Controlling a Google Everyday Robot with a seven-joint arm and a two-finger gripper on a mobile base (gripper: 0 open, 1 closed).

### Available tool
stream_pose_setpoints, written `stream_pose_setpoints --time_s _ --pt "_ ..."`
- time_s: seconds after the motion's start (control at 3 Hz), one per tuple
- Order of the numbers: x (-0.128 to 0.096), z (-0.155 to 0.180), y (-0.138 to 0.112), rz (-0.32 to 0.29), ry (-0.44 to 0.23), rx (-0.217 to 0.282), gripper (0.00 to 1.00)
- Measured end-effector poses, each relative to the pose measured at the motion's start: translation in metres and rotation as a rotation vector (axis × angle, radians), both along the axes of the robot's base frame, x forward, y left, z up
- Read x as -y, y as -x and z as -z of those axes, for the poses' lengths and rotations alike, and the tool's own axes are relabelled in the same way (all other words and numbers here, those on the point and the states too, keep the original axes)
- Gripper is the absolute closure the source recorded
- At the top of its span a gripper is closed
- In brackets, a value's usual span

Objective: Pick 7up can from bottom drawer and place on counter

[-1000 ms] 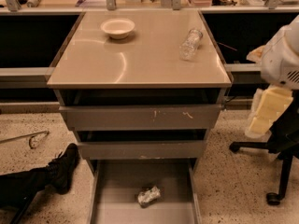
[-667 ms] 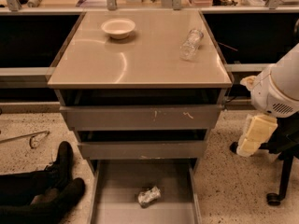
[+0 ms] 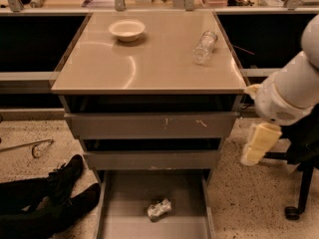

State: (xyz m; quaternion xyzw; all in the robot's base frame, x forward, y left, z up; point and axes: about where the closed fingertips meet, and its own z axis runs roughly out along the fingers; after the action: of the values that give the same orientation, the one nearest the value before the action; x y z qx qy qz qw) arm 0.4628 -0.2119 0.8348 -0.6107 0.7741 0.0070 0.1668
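Arm (image 3: 291, 91) comes in from the right edge, white forearm angled down-left, upper part cut off by the frame. My gripper (image 3: 258, 144) hangs pointing down just off the cabinet's right side, level with the two closed drawer fronts (image 3: 149, 125) and above the speckled floor (image 3: 239, 203). It's open, though from here it reads as one pale block. Bottom drawer (image 3: 124, 195) is pulled open, below and left of the gripper. The 7up can (image 3: 159, 209) lies alone on the drawer floor near the middle, well apart from the gripper. The drawer's front end is cut off by the frame. Counter (image 3: 149, 66) sits above and left of the gripper. It carries a white bowl (image 3: 127, 30) on the far-left part, contents not readable, and a clear plastic bottle (image 3: 205, 47) lying down on the side nearer the gripper. Dark-clothed legs (image 3: 45, 198) lie on the floor far left, partly out of frame.
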Motion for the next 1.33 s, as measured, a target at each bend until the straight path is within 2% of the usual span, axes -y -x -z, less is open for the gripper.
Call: stream_pose_setpoints --time_s 0.33,0.67,1.33 --pt "-0.040 0.064 -0.016 -0.087 -0.103 -0.062 0.00" --pt "-0.069 0.159 -0.029 -0.138 -0.238 -0.151 0.00" --pt "-0.073 0.170 -0.029 -0.138 -0.264 -0.149 0.00"
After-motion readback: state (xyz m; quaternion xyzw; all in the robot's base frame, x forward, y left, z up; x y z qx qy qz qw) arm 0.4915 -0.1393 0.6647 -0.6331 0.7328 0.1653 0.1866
